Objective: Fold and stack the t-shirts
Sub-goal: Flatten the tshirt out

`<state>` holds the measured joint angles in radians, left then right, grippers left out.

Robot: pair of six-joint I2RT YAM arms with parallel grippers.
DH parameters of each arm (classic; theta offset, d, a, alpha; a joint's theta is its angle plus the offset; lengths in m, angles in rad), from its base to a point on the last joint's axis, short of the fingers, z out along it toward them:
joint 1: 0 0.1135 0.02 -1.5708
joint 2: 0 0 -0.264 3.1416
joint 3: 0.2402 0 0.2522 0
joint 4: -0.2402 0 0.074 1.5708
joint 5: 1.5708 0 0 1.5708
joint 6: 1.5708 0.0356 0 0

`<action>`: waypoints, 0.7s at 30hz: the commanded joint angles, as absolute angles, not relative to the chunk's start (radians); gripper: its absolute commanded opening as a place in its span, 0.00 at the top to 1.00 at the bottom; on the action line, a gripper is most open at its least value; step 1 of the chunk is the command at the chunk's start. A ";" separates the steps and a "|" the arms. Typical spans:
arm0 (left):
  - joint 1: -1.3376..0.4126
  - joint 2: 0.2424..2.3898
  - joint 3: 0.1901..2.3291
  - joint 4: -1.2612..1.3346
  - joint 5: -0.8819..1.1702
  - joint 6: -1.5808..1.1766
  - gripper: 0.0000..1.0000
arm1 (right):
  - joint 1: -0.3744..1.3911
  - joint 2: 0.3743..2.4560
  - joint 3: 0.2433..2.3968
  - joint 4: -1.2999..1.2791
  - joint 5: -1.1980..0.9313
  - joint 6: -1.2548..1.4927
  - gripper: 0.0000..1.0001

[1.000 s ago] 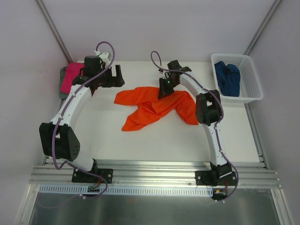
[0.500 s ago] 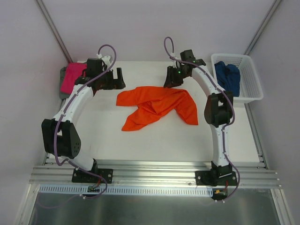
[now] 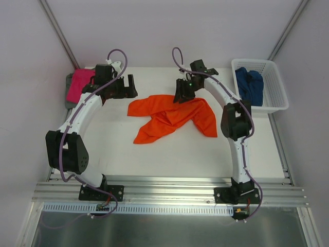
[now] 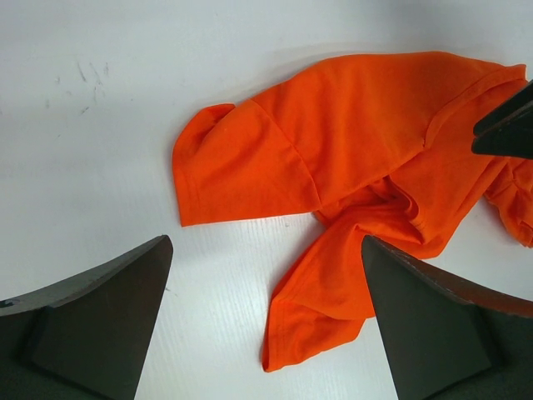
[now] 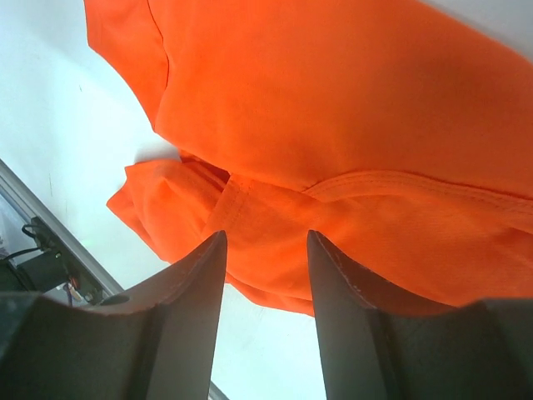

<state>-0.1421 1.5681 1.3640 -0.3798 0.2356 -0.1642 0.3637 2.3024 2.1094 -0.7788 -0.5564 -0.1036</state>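
Orange shirt [image 3: 172,116] is lying crumpled and unfolded around the middle of the tabletop [image 3: 154,154], a bit toward the far edge. One sleeve is sticking out to the left and a bunched flap is trailing toward the near edge.

Right gripper [image 3: 180,96] is hovering over the far edge of that shirt, pointing down at it. Its fingers [image 5: 187,308] are sitting a narrow gap apart, and I'm only seeing cloth below through the gap, nothing pinched between them. Can't tell whether the tips are touching the fabric.

Left gripper [image 3: 127,85] is hanging just left of the shirt, near the far edge. Its jaws are spread wide and holding nothing, with bare tabletop and the sleeve showing between them.

Pink shirt [image 3: 80,82] is sitting in the far left corner, looking folded flat, on top of a grey shirt [image 3: 69,96] that's peeking out on its left and near sides. Blue shirt [image 3: 249,86] is lying bunched up inside the white basket [image 3: 275,105] in the far right corner.
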 commanded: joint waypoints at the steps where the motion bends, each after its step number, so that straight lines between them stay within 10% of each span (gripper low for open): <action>1: -0.133 1.534 1.368 -0.364 0.252 -0.169 0.01 | 0.377 2.306 2.095 -0.795 -0.586 -0.077 0.52; 21: -0.133 1.525 1.374 -0.364 0.239 -0.160 0.01 | 0.382 2.431 2.145 -0.795 -0.555 -0.066 0.52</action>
<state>-0.1421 1.5627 1.3640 -0.3794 0.2348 -0.1650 0.3798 2.4310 2.1033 -0.7830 -0.5571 -0.0853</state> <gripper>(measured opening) 0.992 0.487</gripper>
